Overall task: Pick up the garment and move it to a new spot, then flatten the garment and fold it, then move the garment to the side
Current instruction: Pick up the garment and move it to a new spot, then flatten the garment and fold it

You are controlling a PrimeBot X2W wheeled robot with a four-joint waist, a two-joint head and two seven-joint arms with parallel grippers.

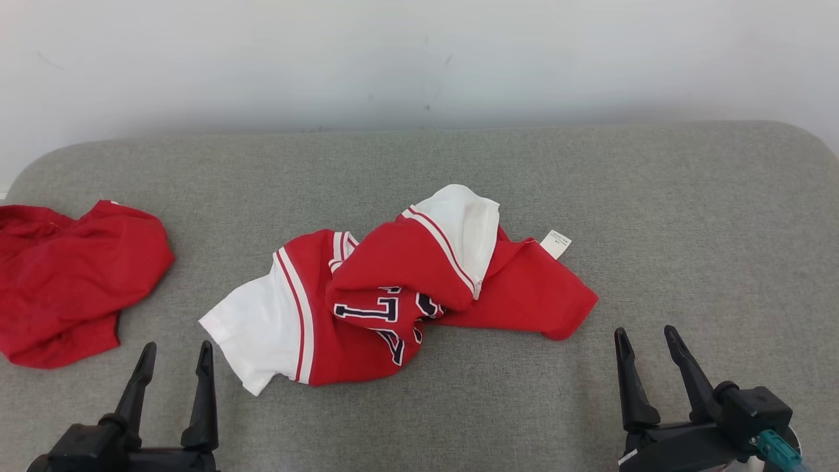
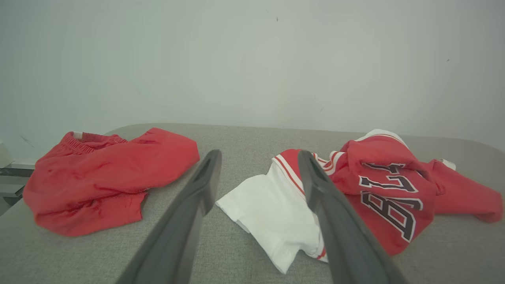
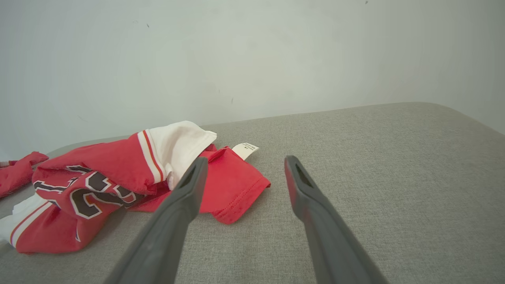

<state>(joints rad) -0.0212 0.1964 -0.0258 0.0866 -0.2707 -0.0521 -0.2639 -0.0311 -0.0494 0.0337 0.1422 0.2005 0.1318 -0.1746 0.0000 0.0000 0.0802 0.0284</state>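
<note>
Garment (image 1: 393,295): lay crumpled on worktop (image 1: 688,196), centre. Left tool (image 1: 178,347) and right tool (image 1: 645,332): stood spread, empty, just short of it. Pickup probably called for pinching raised folds, both sides, lifting evenly.

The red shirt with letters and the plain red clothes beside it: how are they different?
The lettered shirt has white sleeves, stripes and dark letters; the plain red garment is red all over. The lettered shirt lies in the middle of the grey surface; the plain red garment lies towards its left end. The lettered shirt shows a small white tag; the plain red garment shows a gathered waistband. Both are crumpled, not flat.
</note>
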